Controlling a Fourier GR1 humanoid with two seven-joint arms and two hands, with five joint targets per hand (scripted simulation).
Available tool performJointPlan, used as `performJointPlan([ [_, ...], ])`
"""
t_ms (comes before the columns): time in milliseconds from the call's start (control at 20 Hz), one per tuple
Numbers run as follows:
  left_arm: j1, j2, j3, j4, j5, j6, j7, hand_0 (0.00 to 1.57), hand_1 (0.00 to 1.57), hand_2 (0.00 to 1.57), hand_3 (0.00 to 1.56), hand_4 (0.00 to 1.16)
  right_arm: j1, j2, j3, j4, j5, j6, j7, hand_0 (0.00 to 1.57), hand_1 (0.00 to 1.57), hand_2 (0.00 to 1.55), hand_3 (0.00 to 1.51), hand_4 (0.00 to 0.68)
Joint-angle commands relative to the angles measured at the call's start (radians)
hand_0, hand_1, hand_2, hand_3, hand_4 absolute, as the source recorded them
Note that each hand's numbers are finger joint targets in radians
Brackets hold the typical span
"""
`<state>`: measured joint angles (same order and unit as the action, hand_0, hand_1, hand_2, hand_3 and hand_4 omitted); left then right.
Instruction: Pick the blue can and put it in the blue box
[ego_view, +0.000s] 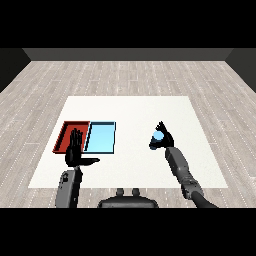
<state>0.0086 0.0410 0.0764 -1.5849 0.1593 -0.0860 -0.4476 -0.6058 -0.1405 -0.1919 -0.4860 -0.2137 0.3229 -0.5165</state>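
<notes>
two trays side by side on white table (130, 107): red tray (65, 131), blue tray (101, 137). my right hand (163, 136) open beside blue can (157, 138), well right of blue tray. my left hand (75, 150) flat, fingers straight, over red tray's near edge.

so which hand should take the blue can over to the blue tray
Right. The right hand is already at the blue can with its fingers open, well right of the blue tray. The left hand is open and holds nothing, hovering over the red tray.
</notes>
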Motion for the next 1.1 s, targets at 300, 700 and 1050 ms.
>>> performJointPlan([
  [300,0.045,-0.006,-0.020,-0.037,-0.014,-0.004,-0.008,0.00,0.00,0.00,0.00,0.00,-0.013,0.062,0.023,0.027,0.059,-0.177,-0.056,1.34,1.34,1.39,1.33,0.397],
  [700,0.046,0.014,0.013,-0.033,0.030,-0.040,-0.013,0.00,0.00,0.00,0.00,0.00,0.004,0.060,0.061,-0.068,0.088,-0.254,0.081,1.56,1.56,1.49,1.44,0.683],
  [1050,-0.004,0.008,-0.017,-0.016,-0.003,-0.014,0.035,0.00,0.00,0.00,0.00,0.00,-0.002,0.005,0.049,-0.103,0.085,-0.190,0.037,1.50,1.50,1.46,1.42,0.657],
])
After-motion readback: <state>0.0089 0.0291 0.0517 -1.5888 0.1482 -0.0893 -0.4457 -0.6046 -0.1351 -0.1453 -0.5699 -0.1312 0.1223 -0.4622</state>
